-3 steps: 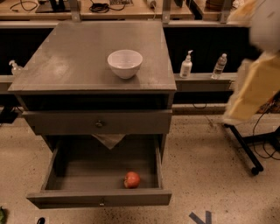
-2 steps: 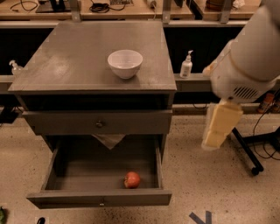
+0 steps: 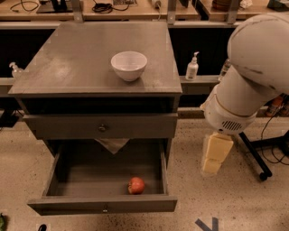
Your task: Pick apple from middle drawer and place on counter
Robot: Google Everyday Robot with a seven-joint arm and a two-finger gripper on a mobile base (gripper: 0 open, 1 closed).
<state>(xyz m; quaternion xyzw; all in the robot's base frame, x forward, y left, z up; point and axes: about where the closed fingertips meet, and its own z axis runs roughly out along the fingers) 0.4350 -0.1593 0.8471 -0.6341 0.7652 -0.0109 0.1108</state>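
The apple (image 3: 136, 185) is lying by the open middle drawer's (image 3: 104, 205) front wall, right of centre; the gripper (image 3: 211, 168) is hanging outside the drawer's right side, the apple lying to its left, its opening impossible to tell; the counter (image 3: 81, 63) is sitting above the drawer

Speckled beige floor (image 3: 235, 203) carries a blue tape (image 3: 207, 224) mark; light wooden benches (image 3: 135, 12) line the back above dark recesses; a white pump bottle (image 3: 193, 67) stands on a grey ledge (image 3: 205, 80); the gripper (image 3: 216, 154) hangs over the floor at right, beside a black wheeled stand (image 3: 256, 158).
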